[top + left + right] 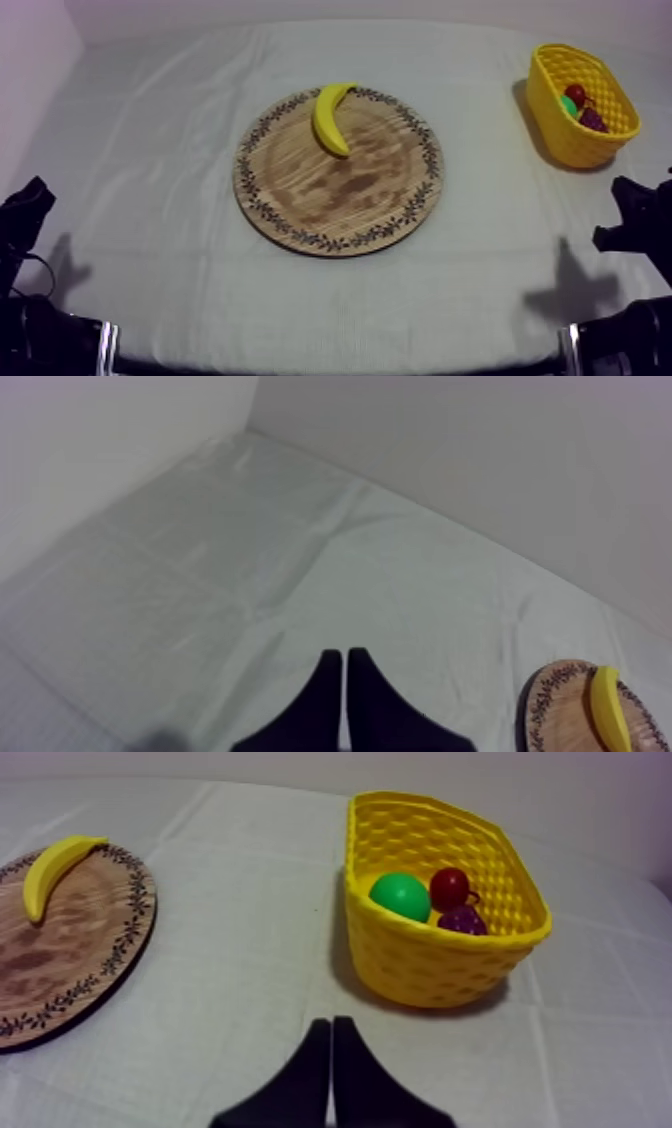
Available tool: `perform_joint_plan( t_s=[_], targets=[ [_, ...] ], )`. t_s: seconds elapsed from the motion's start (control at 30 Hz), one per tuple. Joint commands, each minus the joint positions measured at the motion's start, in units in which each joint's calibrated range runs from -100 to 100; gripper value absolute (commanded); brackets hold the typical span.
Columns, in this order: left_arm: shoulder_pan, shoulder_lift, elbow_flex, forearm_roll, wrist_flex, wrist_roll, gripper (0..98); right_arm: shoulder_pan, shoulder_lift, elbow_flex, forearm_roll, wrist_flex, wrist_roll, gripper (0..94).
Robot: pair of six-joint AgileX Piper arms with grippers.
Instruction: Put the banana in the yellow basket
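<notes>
Banana (333,118) on board (340,205), at far rim, long axis running far-to-near. Basket (572,140) at right side of surface (150,150). Left jaws, right jaws: pressed together, empty, low at own sides. Banana lies ahead-left of right jaws; right arm likely better placed.

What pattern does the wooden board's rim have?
Board rim: a dark leafy garland; top view shows it best.

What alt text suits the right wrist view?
A banana lies on the wooden board. Beside it, a yellow basket holds a green fruit, a small red fruit and purple grapes. The right claw is shut.
</notes>
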Motion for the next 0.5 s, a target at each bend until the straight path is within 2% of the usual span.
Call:
perform_joint_plan(
  t_s=[0.0, 0.23, 0.47],
  targets=[
    [-0.02, 0.04, 0.00, 0.03, 0.00, 0.01, 0.1, -0.96, 0.00, 0.00, 0.00, 0.03, 2.81, 0.5],
    [-0.02, 0.04, 0.00, 0.03, 0.00, 0.01, 0.1, -0.59, 0.00, 0.00, 0.00, 0.03, 3.78, 0.5],
    [-0.02, 0.04, 0.00, 0.03, 0.00, 0.01, 0.1, -0.61, 0.00, 0.03, -0.18, -0.28, 0.38, 0.5]
  ],
)
